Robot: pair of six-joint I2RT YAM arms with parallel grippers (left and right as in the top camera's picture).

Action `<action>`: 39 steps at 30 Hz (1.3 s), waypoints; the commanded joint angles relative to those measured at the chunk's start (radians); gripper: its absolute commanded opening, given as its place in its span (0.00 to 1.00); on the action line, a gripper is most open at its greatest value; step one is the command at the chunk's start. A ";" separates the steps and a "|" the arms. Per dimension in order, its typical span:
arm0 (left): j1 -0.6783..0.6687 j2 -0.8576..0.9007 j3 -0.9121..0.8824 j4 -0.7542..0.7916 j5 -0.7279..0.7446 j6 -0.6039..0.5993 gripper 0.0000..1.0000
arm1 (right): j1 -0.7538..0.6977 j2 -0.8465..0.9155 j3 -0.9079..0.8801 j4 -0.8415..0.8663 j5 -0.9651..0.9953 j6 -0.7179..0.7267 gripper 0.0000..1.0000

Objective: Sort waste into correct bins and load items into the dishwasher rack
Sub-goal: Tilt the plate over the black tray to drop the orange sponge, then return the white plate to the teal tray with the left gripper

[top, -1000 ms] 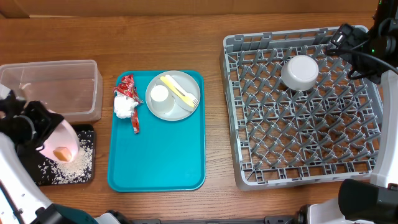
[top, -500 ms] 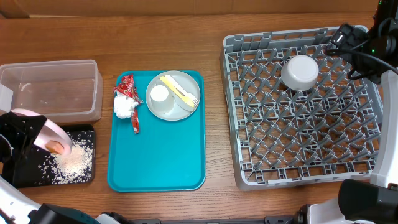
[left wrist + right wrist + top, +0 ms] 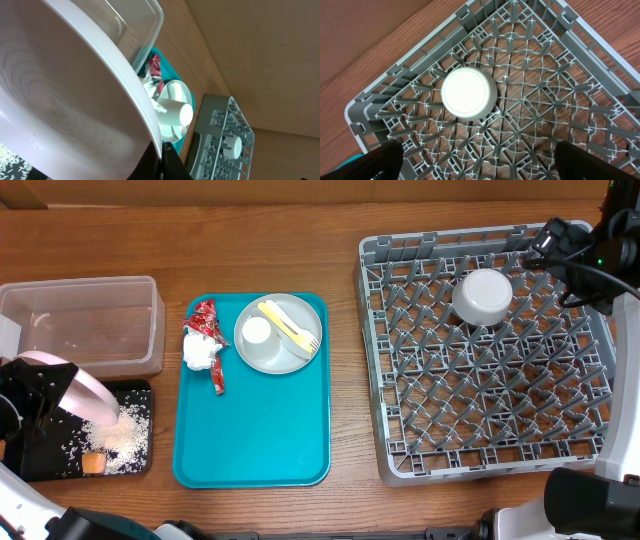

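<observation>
Overhead, your left gripper (image 3: 42,392) pinches the pale pink plate (image 3: 88,395) by its rim and holds it steeply tilted above the black tray (image 3: 45,465); loose rice (image 3: 125,438) lies heaped in the tray's right half, and the orange cube (image 3: 92,463) sits at the heap's edge, on the side nearest you; I judge the emptying to be nearly done. Just behind the black tray stands the clear tub (image 3: 80,281); to the tray's right, the teal tray (image 3: 250,440) carries the red wrapper (image 3: 208,315), the napkin (image 3: 200,352) and the grey plate (image 3: 275,361) with the cup (image 3: 257,331) and the fork and spoon (image 3: 290,326) on it; far to the right, the rack (image 3: 372,380) holds the upturned white bowl (image 3: 483,296).

Left wrist: the plate's face looks almost bare, only a few specks clinging; a little rice shows beneath its lower edge. Keep that lower rim inside the black tray's walls; shake gently rather than flick, since the walls look low and grains could hop onto the counter; your grip is on a thin edge, so the plate may pivot if jolted.

Right wrist: your right gripper (image 3: 480,162) hangs spread wide and empty above the rack, well apart from the black tray; leave it there.
</observation>
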 commanded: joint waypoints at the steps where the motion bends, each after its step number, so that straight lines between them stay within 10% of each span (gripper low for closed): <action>1: 0.003 -0.010 -0.001 -0.002 -0.003 0.026 0.04 | -0.003 -0.005 0.000 0.002 0.003 0.008 1.00; 9: -0.125 -0.064 0.032 -0.038 -0.010 0.079 0.04 | -0.003 -0.005 0.000 0.002 0.003 0.008 1.00; 16: -0.586 -0.165 0.064 -0.047 -0.313 0.050 0.04 | -0.003 -0.005 0.000 0.002 0.003 0.008 1.00; 28: -1.423 -0.057 0.046 -0.131 -0.808 -0.417 0.04 | -0.003 -0.005 0.000 0.002 0.003 0.008 1.00; 39: -1.585 0.190 0.031 -0.132 -0.865 -0.577 0.04 | -0.003 -0.005 0.000 0.002 0.003 0.008 1.00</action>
